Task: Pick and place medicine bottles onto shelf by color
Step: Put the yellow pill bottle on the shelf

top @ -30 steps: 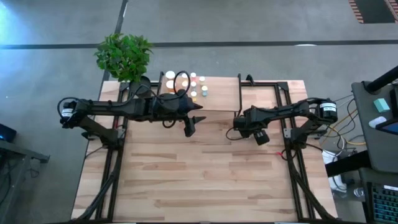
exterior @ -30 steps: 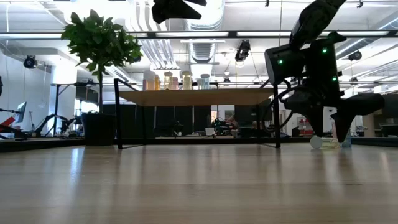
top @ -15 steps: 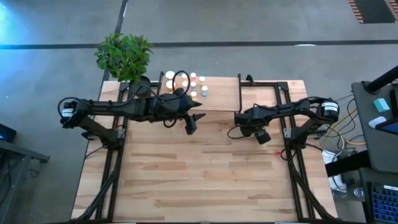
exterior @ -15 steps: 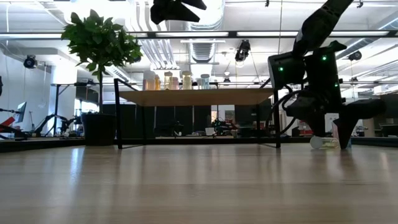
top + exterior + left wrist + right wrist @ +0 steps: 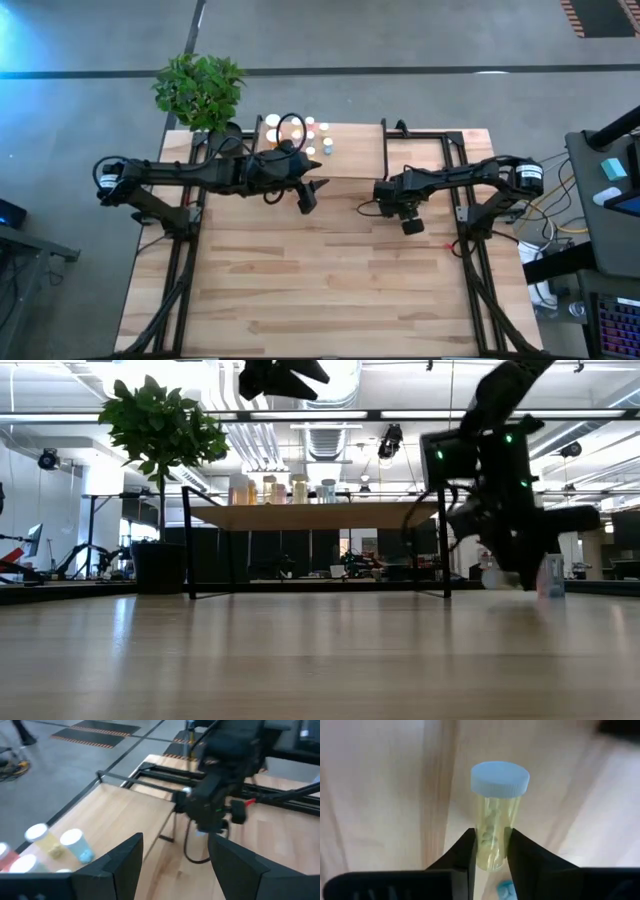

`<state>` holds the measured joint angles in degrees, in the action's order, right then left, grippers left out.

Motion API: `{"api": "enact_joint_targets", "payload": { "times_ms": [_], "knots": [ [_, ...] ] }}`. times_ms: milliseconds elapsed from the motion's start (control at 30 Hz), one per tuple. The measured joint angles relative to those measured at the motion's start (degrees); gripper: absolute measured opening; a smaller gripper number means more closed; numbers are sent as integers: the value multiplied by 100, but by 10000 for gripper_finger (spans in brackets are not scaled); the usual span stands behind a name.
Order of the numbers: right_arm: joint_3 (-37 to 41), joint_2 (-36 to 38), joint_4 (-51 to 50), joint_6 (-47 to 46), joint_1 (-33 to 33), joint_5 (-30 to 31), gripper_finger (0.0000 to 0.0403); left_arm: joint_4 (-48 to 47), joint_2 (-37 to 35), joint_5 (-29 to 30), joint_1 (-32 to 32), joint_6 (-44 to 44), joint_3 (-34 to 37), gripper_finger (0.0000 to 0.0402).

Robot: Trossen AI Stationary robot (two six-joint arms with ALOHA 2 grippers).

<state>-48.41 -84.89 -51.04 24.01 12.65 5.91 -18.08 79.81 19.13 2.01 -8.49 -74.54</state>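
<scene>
My right gripper (image 5: 382, 192) (image 5: 505, 565) hovers low over the table, right of the shelf's (image 5: 350, 150) near right corner, shut on a yellow medicine bottle (image 5: 495, 815) with a pale cap. Several bottles (image 5: 300, 135) (image 5: 285, 490) (image 5: 75, 845) stand on their bases at the left end of the shelf (image 5: 320, 515). A blue-green bottle (image 5: 550, 575) stands upright on the table beside my right gripper. My left gripper (image 5: 308, 197) (image 5: 175, 855) is open and high above the table, in front of the shelf. My right gripper pinches the yellow bottle between its two fingers (image 5: 465, 852) on the lower part of the body (image 5: 490, 845), near its base. The fingers lie across the bottle, and the capped end (image 5: 500, 779) sticks out to the side of them. The bottle looks lifted clear of the table.
A potted plant (image 5: 200, 88) (image 5: 165, 430) stands beyond the table's far left corner. Black frame rails (image 5: 455, 160) run along the right side behind the right arm. The shelf's thin black legs (image 5: 190, 545) stand on the table. Bare wood lies nearer than both arms.
My right gripper went down onto the pale bottle that lay on the table, took hold of it, then rose a little and shifted toward the table's left. That bottle no longer lies on the table. The blue-green bottle stayed standing. My left gripper kept nearly still.
</scene>
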Motion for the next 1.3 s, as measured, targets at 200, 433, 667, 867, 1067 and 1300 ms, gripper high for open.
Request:
{"api": "enact_joint_targets", "payload": {
  "times_ms": [200,433,667,867,1067,1300],
  "knots": [
    [-760,102,-43,-1095,-668,-287,105,-558,-42,191,13,-352,-15,206],
    [-1599,657,272,-1977,-1576,-162,99,-897,-326,177,-99,-1109,-47,206],
    [-2040,924,434,-2645,-1986,59,92,-542,-428,42,-108,-1069,-85,206],
    [-1795,819,1099,-2651,-2038,504,97,-505,-466,40,-108,-1069,-85,206],
    [-1418,421,1569,-2445,-1906,701,97,-501,-487,38,-108,-1067,-145,206],
    [-1221,382,1565,-1923,-1483,1069,98,-507,-564,31,-111,-1065,-168,206]
  ]
}}
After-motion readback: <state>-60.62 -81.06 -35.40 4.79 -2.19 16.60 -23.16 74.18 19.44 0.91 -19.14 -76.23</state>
